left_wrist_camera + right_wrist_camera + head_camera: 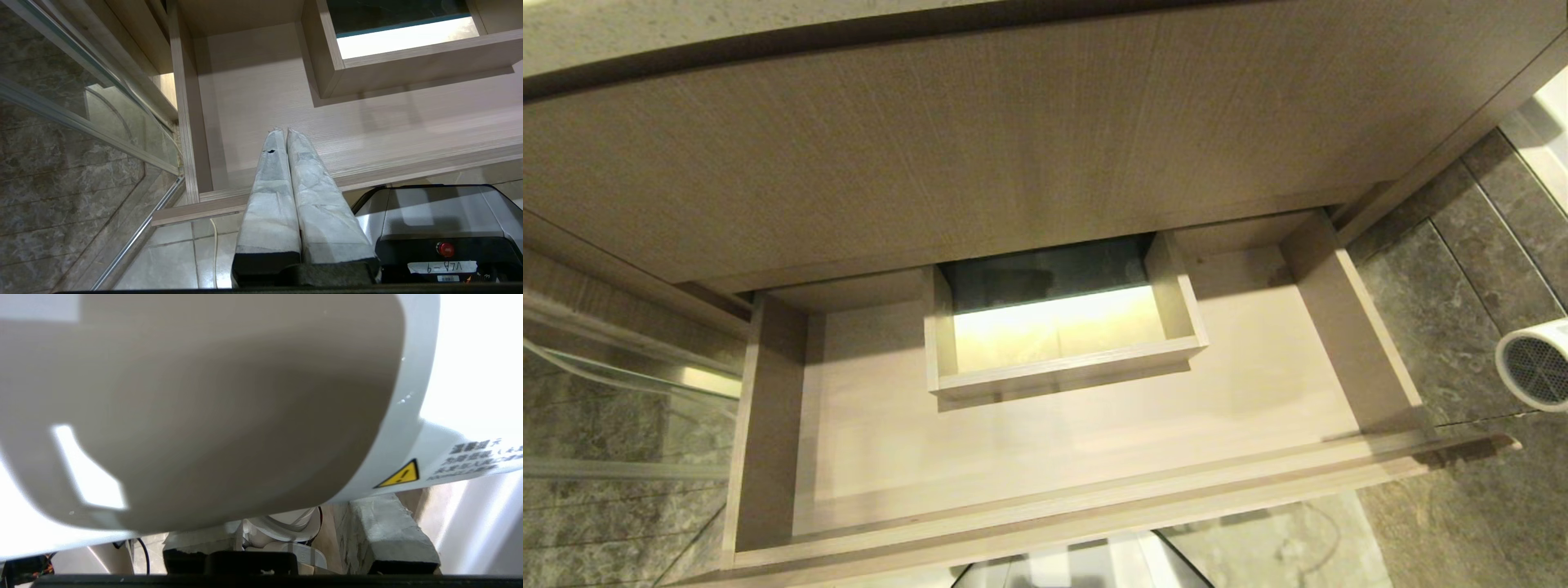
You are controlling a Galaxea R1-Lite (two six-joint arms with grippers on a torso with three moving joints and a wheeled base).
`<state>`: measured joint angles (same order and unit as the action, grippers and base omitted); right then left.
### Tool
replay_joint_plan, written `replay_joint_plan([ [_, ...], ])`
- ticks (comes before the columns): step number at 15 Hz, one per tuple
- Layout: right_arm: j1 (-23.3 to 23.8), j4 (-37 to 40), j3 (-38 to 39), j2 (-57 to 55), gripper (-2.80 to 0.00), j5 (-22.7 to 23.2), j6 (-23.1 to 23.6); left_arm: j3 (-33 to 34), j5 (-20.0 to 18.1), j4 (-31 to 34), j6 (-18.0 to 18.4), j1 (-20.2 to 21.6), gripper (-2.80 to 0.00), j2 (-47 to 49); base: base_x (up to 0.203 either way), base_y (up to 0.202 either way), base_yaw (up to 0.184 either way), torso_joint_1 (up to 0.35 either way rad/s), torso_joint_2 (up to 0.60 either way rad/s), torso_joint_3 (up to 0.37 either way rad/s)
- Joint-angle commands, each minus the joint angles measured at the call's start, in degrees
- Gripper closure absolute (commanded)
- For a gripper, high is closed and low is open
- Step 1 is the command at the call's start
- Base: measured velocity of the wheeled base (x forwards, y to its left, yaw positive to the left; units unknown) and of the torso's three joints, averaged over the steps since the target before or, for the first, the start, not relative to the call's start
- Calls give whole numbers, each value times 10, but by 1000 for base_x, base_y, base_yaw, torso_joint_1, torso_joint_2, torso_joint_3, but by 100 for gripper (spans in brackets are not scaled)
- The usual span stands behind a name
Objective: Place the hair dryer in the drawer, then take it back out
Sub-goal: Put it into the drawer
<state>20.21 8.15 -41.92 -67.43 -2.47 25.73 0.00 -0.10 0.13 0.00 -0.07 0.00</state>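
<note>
Two grippers: one idle on the left, one busy on the right.
Left gripper (282, 132): parked above the near left part of the drawer (768, 425), its two taped fingers (269, 196) pressed together with nothing between them.
Drawer: pulled out wide, shallow, light wood-grain, with a box-shaped cut-out (1062, 371) at the middle of its back (the tiled floor shows brightly through it); its bottom holds nothing.
Tall panel (1013, 139): plain wood-grain cabinet front directly above the drawer's back edge.
Floor (1462, 327): dark stone-look tiles to the drawer's right.
Hair dryer (1535, 363): at the far right edge of the head view, outside the drawer and off the floor; only the white barrel end and its round grey mesh rear grille show there.
Right gripper (286, 539): the dryer's white barrel fills its wrist view, with a yellow warning triangle (400, 474) and printed label; the white handle sits between the taped fingers (388, 531), which are clamped on it at a moderate gap.
</note>
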Motion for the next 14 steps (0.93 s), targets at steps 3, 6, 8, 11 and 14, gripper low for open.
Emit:
replay_joint_plan([
  [3, -29, -14, -5, -39, 0, 5, 0, 1, 0, 0, 0, 0, 0, 0, 0, 0, 0, 0, 0, 0],
  [6, -45, -58, -33, -104, 0, 77, -13, 1, 0, 0, 0, 0, 0, 0, 0, 0, 0, 0, 0, 0],
  [8, -61, -69, -76, -142, 0, 104, -19, 1, 0, 0, 0, 0, 0, 0, 0, 0, 0, 0, 0, 0],
  [11, -74, -83, -119, -191, 0, 117, -20, 1, 0, 0, 0, 0, 0, 0, 0, 0, 0, 0, 0, 0],
  [14, -91, -88, -190, -258, 0, 118, -20, 1, 0, 0, 0, 0, 0, 0, 0, 0, 0, 0, 0, 0],
])
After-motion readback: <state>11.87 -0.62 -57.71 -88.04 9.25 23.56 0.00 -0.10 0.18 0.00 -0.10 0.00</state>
